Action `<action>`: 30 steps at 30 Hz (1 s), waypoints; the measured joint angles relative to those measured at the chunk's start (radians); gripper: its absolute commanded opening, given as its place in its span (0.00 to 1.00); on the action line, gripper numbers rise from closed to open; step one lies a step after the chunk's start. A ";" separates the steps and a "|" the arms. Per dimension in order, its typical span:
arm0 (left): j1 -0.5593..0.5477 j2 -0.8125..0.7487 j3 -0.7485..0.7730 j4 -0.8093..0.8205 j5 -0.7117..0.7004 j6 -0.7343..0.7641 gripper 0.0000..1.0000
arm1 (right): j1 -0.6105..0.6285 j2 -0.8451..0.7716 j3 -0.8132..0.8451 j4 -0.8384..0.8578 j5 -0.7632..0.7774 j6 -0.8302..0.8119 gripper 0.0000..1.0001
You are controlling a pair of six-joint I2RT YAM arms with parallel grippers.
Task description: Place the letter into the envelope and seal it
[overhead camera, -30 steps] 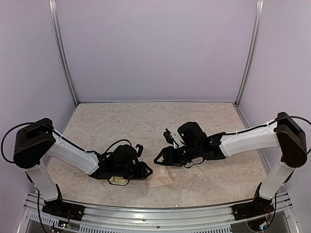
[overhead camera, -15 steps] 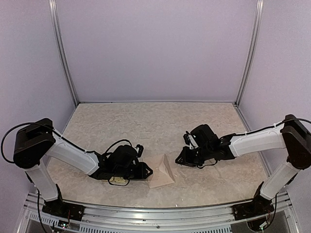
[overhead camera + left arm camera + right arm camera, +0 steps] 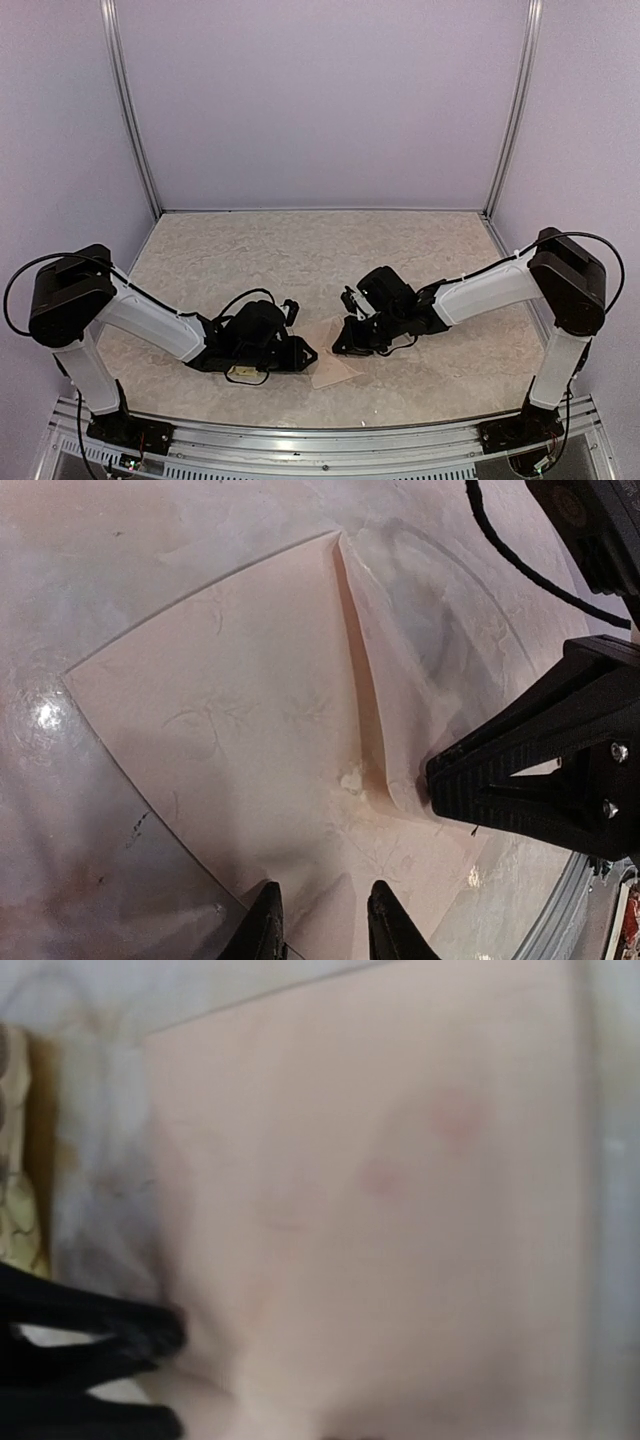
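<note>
One step remains, we judge: sealing the envelope [image 3: 230, 710]; left fingers [image 3: 265, 930] sit slightly apart on it, right fingers [image 3: 480, 770] together against it.

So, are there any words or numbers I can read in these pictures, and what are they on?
No text can be read anywhere.
The envelope: plain, no writing shows on it.
The cream strip at the left edge of the right wrist view: dark marks, too blurred to read.
Top view: everything is too small to show any words.
</note>
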 measured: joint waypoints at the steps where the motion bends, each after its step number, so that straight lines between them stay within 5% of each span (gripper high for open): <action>1: -0.002 0.004 0.003 0.003 0.002 0.000 0.27 | 0.003 0.002 0.003 0.003 -0.004 -0.002 0.07; 13: -0.016 0.049 0.053 0.012 0.016 0.011 0.29 | 0.006 0.036 0.000 0.016 -0.022 0.002 0.07; 17: -0.020 0.021 0.053 -0.035 -0.005 0.026 0.43 | 0.006 0.035 -0.007 0.029 -0.023 0.013 0.13; 23: 0.000 -0.219 0.051 -0.208 -0.087 0.054 0.58 | 0.008 0.008 0.001 0.004 -0.024 0.000 0.40; 30: 0.216 -0.506 -0.079 -0.290 -0.096 0.067 0.61 | 0.026 0.008 0.137 -0.034 -0.029 -0.030 0.49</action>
